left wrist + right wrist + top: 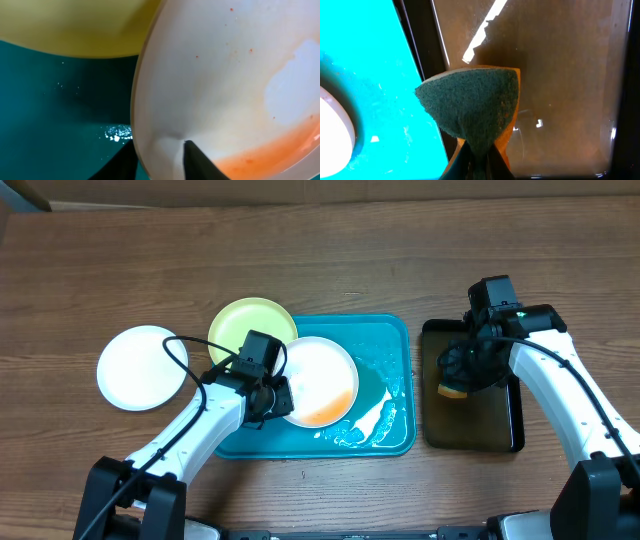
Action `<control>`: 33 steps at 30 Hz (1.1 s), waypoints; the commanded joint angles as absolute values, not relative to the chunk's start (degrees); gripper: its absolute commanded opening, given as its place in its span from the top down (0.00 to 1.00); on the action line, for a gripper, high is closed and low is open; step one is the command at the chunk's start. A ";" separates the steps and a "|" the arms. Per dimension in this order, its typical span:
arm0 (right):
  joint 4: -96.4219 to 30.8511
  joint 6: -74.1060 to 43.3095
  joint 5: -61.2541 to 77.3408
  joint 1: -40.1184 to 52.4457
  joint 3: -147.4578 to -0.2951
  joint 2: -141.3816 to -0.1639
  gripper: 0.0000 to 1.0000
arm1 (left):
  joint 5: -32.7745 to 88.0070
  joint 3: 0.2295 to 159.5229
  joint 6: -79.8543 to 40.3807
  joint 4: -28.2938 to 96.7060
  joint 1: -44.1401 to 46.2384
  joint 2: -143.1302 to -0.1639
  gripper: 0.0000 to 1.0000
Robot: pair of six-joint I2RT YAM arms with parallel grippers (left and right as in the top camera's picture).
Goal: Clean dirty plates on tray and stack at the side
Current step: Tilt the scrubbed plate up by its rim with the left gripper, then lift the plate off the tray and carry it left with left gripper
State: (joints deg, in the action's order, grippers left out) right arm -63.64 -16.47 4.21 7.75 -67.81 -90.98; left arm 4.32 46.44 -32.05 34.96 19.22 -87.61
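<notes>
- The blue tray point(395, 340) lies in the middle of the wooden surface point(320, 260), with wet, shiny streaks near its 5 o'clock corner.
- A smeared white plate point(318, 380) sits in the tray's middle. An orange-red film is spread along the plate's 6 o'clock edge.
- The left pincer point(272, 395) is closing on that plate's rim at about 9 o'clock. The left wrist view shows one dark finger point(197, 160) on the plate's face and the other below the rim.
- It cannot be told from these views whether the plate is lifted off the tray.
- A yellow-green plate point(250, 328) lies over the tray's 11 o'clock corner, partly on the tray and partly beyond its rim. In the left wrist view the white plate's rim crosses in front of it.
- A second white plate point(142, 367) rests on the surface at 9 o'clock from the tray, apart from it, and its face is evenly white.
- A black tray point(495, 420) stands just beside the blue tray at 3 o'clock, and its floor looks brown and glossy.
- The right pincer point(458, 378) is over the black tray's left part and pinches a sponge point(452, 389).
- The right wrist view shows the sponge's green scouring face bulging out from the closed fingers, with a yellow-orange layer behind.
</notes>
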 commanded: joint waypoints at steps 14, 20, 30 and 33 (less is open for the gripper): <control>-63.55 -16.71 3.95 7.70 -68.60 -90.35 0.96 | 2.57 46.54 -32.18 34.70 19.03 -88.25 0.96; -63.57 -16.71 3.95 7.70 -68.60 -90.35 0.96 | 2.46 50.74 -29.10 37.08 19.05 -86.65 0.96; -63.57 -16.71 3.95 7.70 -68.60 -90.35 0.96 | -6.22 62.52 -20.86 44.45 19.35 -85.58 0.96; -63.57 -16.71 3.95 7.70 -68.60 -90.35 0.96 | -12.51 65.82 -19.05 46.22 20.60 -85.58 0.96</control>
State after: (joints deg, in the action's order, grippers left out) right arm -63.79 -16.49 4.21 7.75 -67.81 -90.98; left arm -5.02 62.08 -22.76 45.43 19.46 -86.96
